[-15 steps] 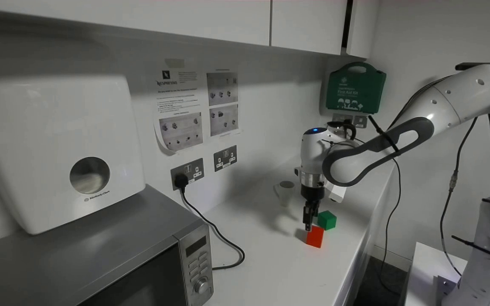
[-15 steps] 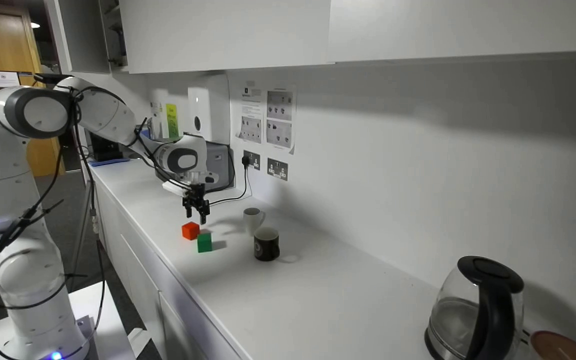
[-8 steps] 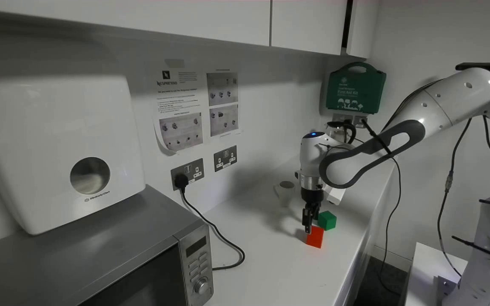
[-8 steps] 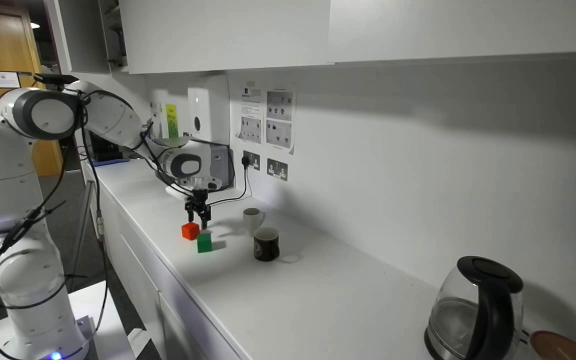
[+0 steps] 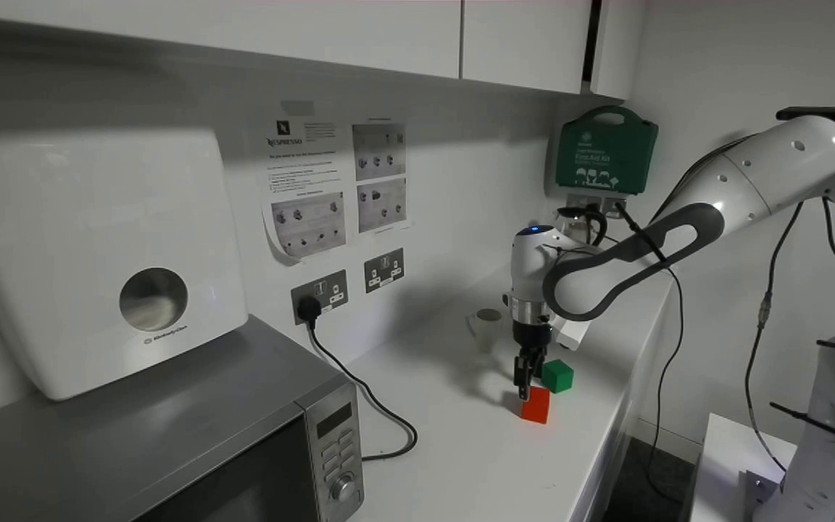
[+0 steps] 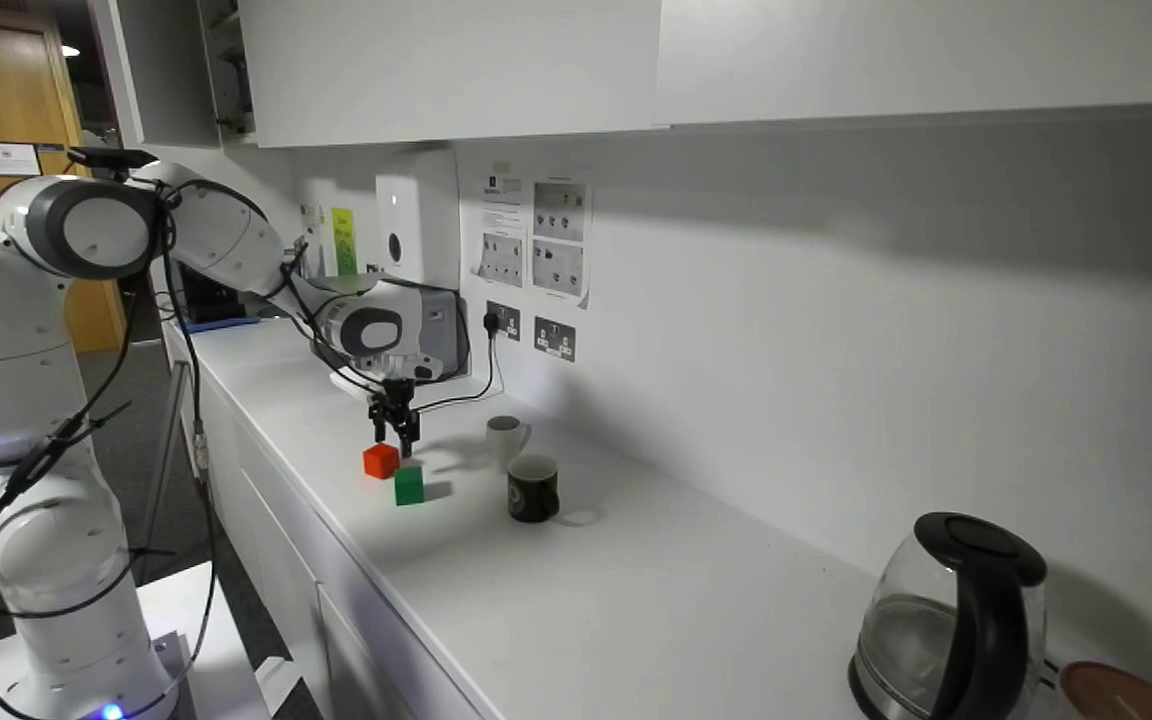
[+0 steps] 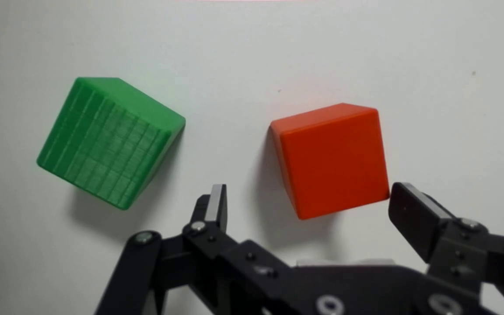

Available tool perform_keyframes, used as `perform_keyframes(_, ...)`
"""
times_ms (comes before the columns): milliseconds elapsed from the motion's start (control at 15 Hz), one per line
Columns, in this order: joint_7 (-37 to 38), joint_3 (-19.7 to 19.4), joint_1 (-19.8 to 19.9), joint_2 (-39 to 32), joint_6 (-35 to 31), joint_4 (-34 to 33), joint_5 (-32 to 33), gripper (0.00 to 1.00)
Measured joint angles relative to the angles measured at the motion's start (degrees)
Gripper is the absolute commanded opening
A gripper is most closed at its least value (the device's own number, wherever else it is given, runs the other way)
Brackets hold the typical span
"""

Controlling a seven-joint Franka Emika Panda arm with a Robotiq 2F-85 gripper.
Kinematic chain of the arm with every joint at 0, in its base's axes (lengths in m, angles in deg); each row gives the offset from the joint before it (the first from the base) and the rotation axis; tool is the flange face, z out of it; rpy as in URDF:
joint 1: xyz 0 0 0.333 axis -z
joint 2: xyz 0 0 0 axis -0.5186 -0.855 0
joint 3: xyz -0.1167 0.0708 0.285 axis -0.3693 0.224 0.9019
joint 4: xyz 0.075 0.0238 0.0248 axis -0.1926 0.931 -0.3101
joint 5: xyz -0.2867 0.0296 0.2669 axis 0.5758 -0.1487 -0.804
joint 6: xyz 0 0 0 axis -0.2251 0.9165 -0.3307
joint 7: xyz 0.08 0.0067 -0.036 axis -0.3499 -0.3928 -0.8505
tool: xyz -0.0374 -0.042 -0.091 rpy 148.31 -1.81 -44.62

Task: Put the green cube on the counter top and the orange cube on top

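The green cube (image 5: pixel 557 376) (image 6: pixel 409 487) (image 7: pixel 107 144) and the orange cube (image 5: pixel 536 406) (image 6: pixel 381 462) (image 7: pixel 335 164) sit apart, side by side on the white counter top (image 5: pixel 461 464) (image 6: pixel 616 600) (image 7: pixel 234 52). My gripper (image 5: pixel 530 386) (image 6: pixel 393 448) (image 7: pixel 309 192) is open and empty, pointing down just over the orange cube. In the wrist view the orange cube lies ahead of the space between the fingers. Its near right corner meets the right fingertip's outline; whether they touch I cannot tell. The green cube is outside the left finger.
A white mug (image 5: pixel 488 330) (image 6: pixel 504 440) and a dark mug (image 6: pixel 533 490) stand near the cubes, towards the wall. A glass kettle (image 6: pixel 956 620) stands farther along the counter. A microwave (image 5: pixel 330 442) with a black cable (image 5: pixel 396 435) is at the opposite end. Cabinets (image 6: pixel 456 70) hang overhead.
My gripper has come down a little over the orange cube and shifted slightly, mostly in the first half second. The orange cube looks very slightly shifted in an exterior view. The green cube is unmoved.
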Motion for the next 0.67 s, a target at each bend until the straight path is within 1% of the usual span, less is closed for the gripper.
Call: perform_keyframes(667, 0.0, 0.5, -0.3, 0.5, 0.2, 0.3, 0.0, 1.00)
